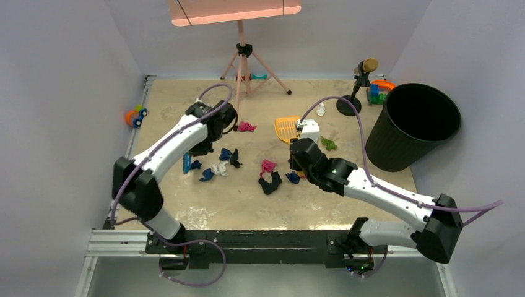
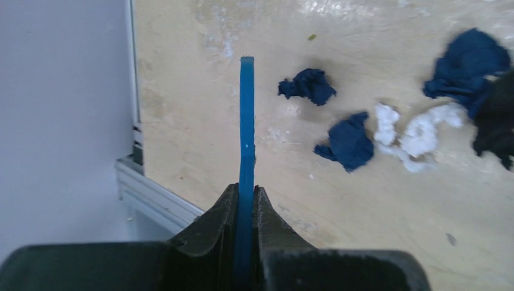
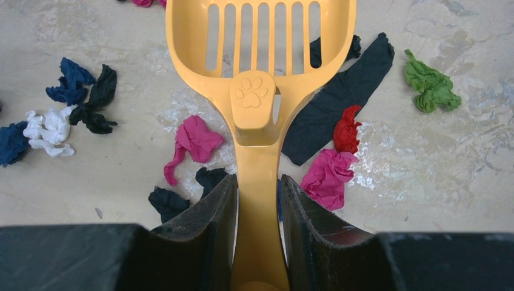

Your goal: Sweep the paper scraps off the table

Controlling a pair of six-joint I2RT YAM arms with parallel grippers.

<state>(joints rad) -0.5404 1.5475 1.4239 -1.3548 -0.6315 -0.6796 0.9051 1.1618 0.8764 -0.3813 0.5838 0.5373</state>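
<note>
Paper scraps lie across the middle of the beige table (image 1: pixel 247 210): pink (image 1: pixel 246 127), dark blue and black (image 1: pixel 229 154), white (image 1: pixel 219 168), pink (image 1: pixel 268 166), black (image 1: pixel 270 182), green (image 1: pixel 328 143). My left gripper (image 1: pixel 199 148) is shut on the blue hand brush (image 1: pixel 186 163), seen edge-on in the left wrist view (image 2: pixel 246 133), left of dark blue wads (image 2: pixel 348 142) and a white one (image 2: pixel 412 133). My right gripper (image 1: pixel 303 147) is shut on the handle of the yellow dustpan (image 1: pixel 286 128), held over pink (image 3: pixel 330 173), red (image 3: pixel 347 128) and dark scraps (image 3: pixel 339 100).
A black round bin (image 1: pixel 413 124) stands at the right edge. A pink tripod (image 1: pixel 244 62) stands at the back, a dark stand (image 1: pixel 359 86) and coloured toys (image 1: pixel 377 91) at the back right, an orange toy (image 1: pixel 135 116) at the left. The grey rail (image 2: pixel 157 197) runs close to the brush.
</note>
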